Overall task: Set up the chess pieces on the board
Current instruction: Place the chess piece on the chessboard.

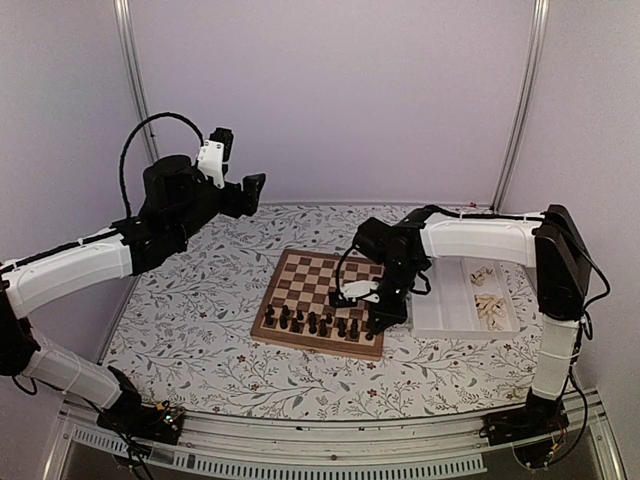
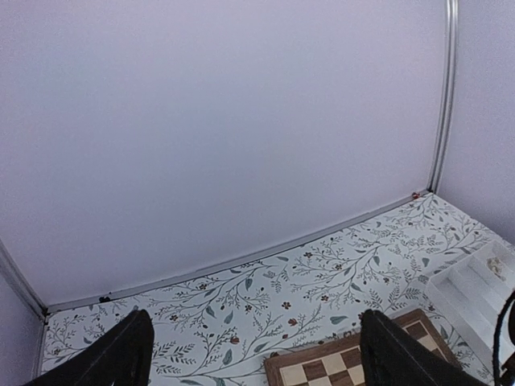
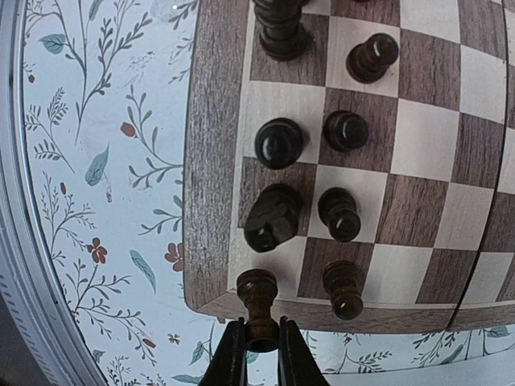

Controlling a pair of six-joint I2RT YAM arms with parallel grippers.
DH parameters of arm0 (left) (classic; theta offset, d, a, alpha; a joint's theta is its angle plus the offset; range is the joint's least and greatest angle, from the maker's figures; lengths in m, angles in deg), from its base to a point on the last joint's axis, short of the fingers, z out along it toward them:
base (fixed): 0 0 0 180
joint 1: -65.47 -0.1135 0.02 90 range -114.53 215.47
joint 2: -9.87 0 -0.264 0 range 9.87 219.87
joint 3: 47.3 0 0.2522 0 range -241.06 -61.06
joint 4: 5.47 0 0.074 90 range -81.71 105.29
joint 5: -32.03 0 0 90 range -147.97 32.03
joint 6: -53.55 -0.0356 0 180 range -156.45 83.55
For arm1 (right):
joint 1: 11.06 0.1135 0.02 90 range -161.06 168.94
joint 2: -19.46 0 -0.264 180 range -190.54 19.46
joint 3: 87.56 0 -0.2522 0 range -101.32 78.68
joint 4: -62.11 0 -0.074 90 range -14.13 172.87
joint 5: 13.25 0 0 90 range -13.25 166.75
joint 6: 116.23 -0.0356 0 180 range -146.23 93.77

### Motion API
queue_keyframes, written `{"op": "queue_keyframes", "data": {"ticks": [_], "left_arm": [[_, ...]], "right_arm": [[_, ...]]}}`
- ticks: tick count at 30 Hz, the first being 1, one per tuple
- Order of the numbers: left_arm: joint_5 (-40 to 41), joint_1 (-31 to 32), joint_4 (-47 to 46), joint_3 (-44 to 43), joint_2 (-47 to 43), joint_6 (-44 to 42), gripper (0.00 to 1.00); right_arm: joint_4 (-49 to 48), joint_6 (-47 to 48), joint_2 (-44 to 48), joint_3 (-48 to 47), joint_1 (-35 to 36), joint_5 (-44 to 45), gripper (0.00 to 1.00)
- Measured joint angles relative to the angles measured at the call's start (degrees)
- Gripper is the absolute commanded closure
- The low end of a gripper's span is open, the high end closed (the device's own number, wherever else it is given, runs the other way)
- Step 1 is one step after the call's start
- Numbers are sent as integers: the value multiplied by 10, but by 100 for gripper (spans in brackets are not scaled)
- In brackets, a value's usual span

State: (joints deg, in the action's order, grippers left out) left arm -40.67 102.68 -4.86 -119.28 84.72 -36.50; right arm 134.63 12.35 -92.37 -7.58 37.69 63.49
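One bench (image 1: 200, 340) is carrying the board (image 1: 320, 275); well left of it the left jaws are hanging wide apart, empty. At the board's near-right corner the right jaws are clamping a dark piece (image 3: 259, 293): probably light, hard, slick, best pinched around its narrow stem.

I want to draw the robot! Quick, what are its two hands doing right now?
Left gripper: open, holding nothing.
Right gripper: closed on a dark chess piece at the board corner.
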Motion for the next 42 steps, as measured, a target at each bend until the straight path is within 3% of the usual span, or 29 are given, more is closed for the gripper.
{"op": "queue_keyframes", "data": {"ticks": [23,42], "left_arm": [[-6,0,1,0,0,0,9],[-14,0,1,0,0,0,9]], "right_arm": [[2,-7,-20,-20,10,9,96],[4,-14,-20,-23,14,8,80]]}}
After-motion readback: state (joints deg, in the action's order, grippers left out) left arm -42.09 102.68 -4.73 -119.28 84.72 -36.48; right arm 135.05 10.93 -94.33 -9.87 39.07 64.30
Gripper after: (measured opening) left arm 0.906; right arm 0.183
